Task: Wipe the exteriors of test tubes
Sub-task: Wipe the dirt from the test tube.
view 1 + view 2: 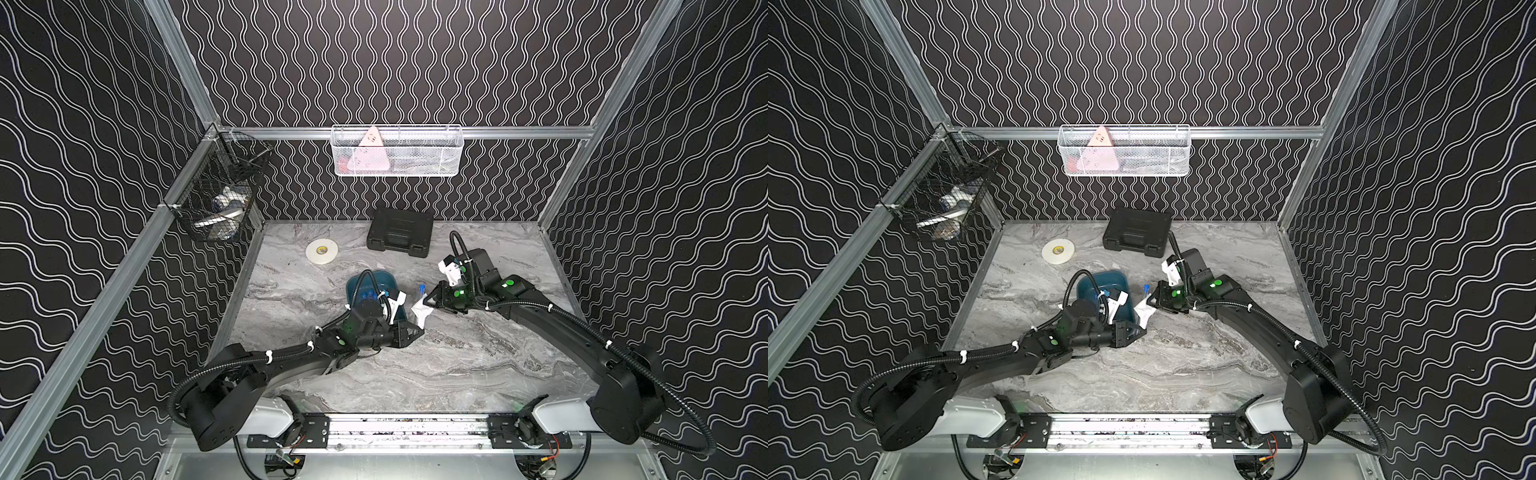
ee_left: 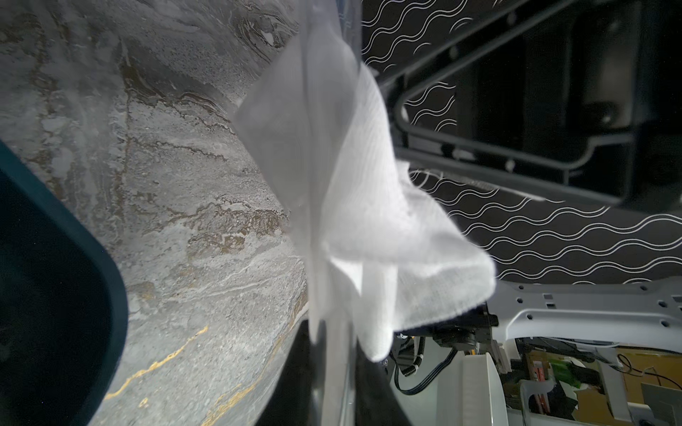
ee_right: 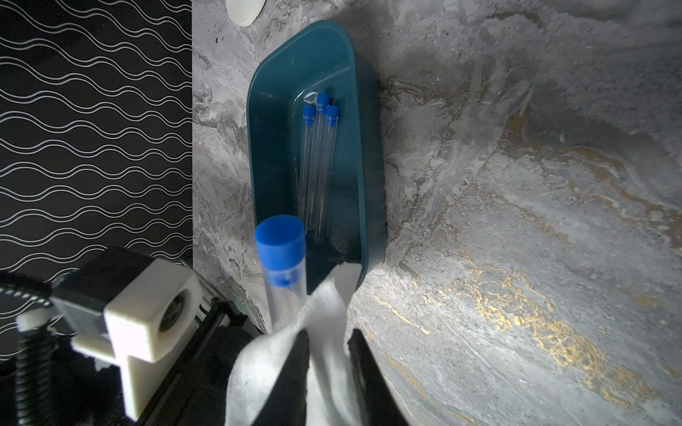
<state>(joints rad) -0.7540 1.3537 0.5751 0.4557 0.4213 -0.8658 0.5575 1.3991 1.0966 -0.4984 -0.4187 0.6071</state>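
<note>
My left gripper (image 1: 419,331) (image 1: 1144,330) (image 2: 334,402) is shut on the lower end of a clear test tube (image 1: 422,287) (image 1: 1146,287) (image 3: 282,258) that stands nearly upright, blue cap on top. A white cloth (image 1: 420,311) (image 1: 1144,311) (image 2: 369,221) (image 3: 324,332) is draped round the tube's middle. The right gripper (image 1: 434,300) (image 1: 1156,297) (image 3: 326,339) comes in from the right, and the cloth fills the narrow gap between its fingers. Three more capped test tubes (image 3: 317,155) lie side by side in the teal tray (image 1: 390,277) (image 1: 1113,274) (image 3: 306,59) just left of the grippers.
A black case (image 1: 401,232) and a white tape roll (image 1: 322,251) lie at the back of the marble table. A white wire basket (image 1: 397,151) hangs on the back wall and a black wire basket (image 1: 220,195) on the left wall.
</note>
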